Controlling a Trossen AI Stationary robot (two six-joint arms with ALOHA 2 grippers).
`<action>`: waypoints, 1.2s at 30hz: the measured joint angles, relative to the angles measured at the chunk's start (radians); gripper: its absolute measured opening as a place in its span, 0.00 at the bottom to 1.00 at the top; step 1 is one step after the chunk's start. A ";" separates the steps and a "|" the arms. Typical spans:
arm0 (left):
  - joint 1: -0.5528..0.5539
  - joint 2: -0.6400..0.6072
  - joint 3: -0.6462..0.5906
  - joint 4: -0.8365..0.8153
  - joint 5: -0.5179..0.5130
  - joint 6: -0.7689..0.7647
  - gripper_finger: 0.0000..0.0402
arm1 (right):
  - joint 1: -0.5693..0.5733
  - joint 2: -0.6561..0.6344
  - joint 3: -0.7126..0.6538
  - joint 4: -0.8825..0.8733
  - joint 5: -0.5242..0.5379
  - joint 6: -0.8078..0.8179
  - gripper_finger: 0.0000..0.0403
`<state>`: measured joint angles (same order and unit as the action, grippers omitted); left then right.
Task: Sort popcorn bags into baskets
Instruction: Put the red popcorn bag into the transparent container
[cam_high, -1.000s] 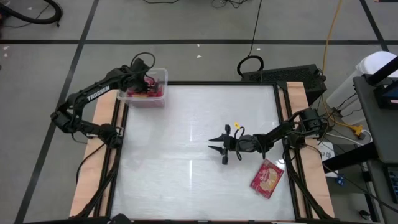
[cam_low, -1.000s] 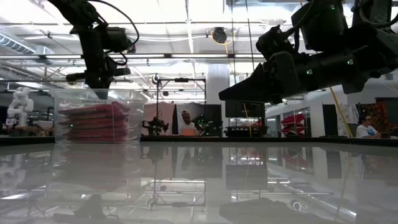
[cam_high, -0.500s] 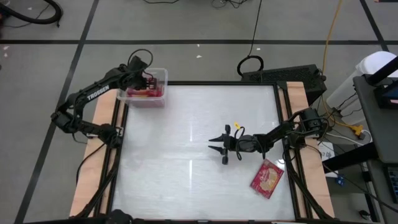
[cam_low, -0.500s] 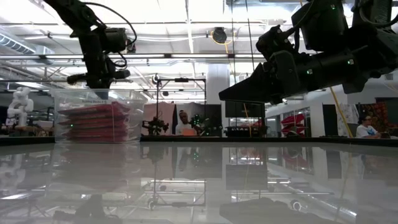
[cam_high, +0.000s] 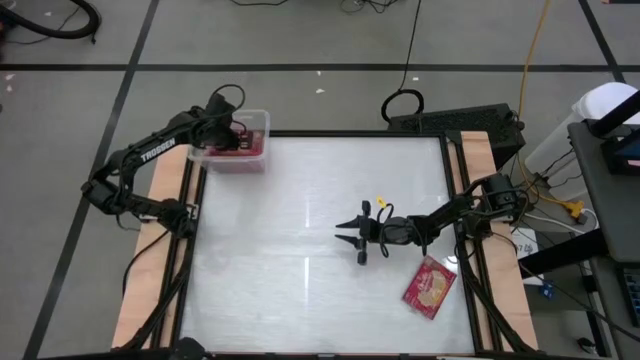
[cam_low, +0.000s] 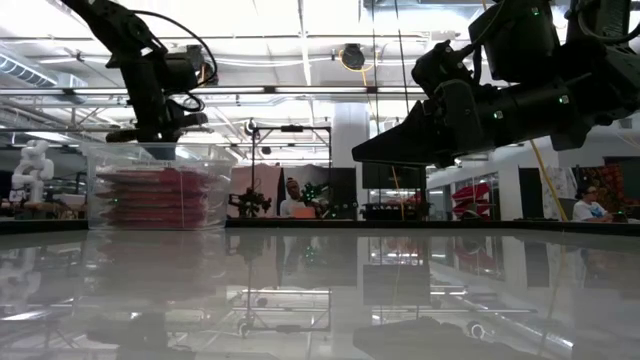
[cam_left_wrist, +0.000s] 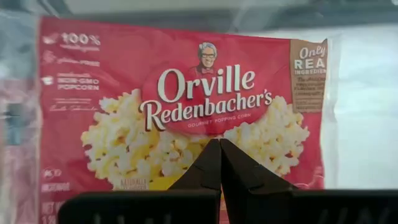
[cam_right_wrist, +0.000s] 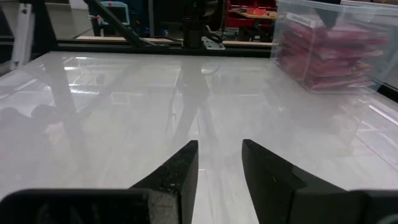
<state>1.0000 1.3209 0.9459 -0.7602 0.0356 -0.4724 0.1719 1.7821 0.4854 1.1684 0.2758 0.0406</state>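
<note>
We find the left claw (cam_high: 232, 128) poised over the bin (cam_high: 262, 122) at the worktop's (cam_high: 300, 220) far left corner. Its fingers (cam_left_wrist: 211, 168) are pressed together, tips meeting, with nothing between them. Just beyond those tips lies the top bag (cam_left_wrist: 180, 112) of the stack, popcorn picture face up. From the low view, the left claw (cam_low: 150, 135) hangs directly above the bin (cam_low: 155, 185), near its rim, and the red bags (cam_low: 155, 198) lie flat in a pile that fills most of the clear walls.

We note the right claw (cam_high: 350, 238) out over the middle of the worktop, pointing toward the left side. Its fingers (cam_right_wrist: 180, 171) stand a little apart with bare worktop showing in the gap; it holds nothing. The bin (cam_right_wrist: 329, 50) shows ahead of it, well apart.

One loose bag (cam_high: 429, 287) lies on the worktop near the right edge, picture side up, tilted, beside the right arm and behind its claw.
</note>
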 joint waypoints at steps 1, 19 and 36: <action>0.000 0.000 0.000 -0.007 0.019 0.000 0.00 | 0.000 0.000 0.000 0.000 -0.012 0.000 0.29; -0.022 -0.161 0.105 -0.118 -0.009 0.071 0.01 | 0.000 0.000 0.000 0.000 -0.019 0.001 0.29; -0.771 -0.348 -0.039 0.307 -0.133 0.312 0.02 | 0.029 -0.194 0.008 -0.294 -0.019 0.167 0.29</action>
<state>0.2289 0.9727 0.9072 -0.4537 -0.0977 -0.1606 0.2006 1.5877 0.4935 0.8746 0.2567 0.2074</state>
